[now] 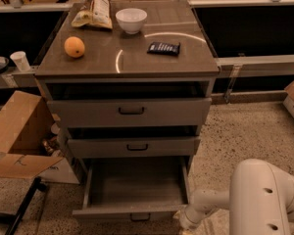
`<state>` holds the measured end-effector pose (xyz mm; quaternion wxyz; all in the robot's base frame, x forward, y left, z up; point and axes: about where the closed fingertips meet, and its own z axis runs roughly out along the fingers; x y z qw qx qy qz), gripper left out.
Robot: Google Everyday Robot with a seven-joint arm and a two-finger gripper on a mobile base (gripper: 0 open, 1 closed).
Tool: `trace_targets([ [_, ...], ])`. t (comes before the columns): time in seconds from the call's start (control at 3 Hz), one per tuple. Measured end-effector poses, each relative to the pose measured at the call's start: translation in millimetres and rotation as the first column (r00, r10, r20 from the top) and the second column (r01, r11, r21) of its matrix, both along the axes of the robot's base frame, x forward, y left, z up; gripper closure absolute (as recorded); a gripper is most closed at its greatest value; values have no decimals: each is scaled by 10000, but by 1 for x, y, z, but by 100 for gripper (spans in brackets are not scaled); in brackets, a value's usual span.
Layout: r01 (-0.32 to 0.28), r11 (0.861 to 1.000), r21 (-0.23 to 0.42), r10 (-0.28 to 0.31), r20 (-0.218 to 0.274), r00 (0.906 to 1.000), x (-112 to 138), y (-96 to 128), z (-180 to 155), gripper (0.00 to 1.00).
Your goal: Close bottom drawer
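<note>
The bottom drawer (pixel 135 186) of the grey-brown cabinet is pulled far out, showing its empty wood-grain inside. Its flat front (pixel 130 214) with a small black handle (pixel 140 218) sits near the lower edge of the camera view. My white arm (pixel 257 199) comes in from the lower right. My gripper (pixel 182 224) is at the drawer front's right end, low by the floor, close to or touching it. The middle drawer (pixel 133 146) and the top drawer (pixel 129 111) stand slightly out.
On the cabinet top (pixel 137 58) lie an orange (pixel 74 47), a white bowl (pixel 131 20), a chip bag (pixel 94 6) and a dark snack bar (pixel 163 48). An open cardboard box (pixel 19 136) stands left of the cabinet. A black stand leg (pixel 24 204) crosses the floor at lower left.
</note>
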<state>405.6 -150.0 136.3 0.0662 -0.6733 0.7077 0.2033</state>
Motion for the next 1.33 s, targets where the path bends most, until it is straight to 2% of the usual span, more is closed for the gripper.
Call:
trace_targets([
  [0.33, -201, 9997, 155, 191, 633, 9978, 26, 6, 7, 0],
  [0.67, -394, 9982, 453, 330, 1331, 9906, 61, 11, 17, 0],
  [1.0, -543, 9956, 767, 369, 2124, 9765, 96, 14, 24, 14],
  [1.33, -533, 9933, 1028, 214, 2898, 9568, 129, 11, 25, 37],
])
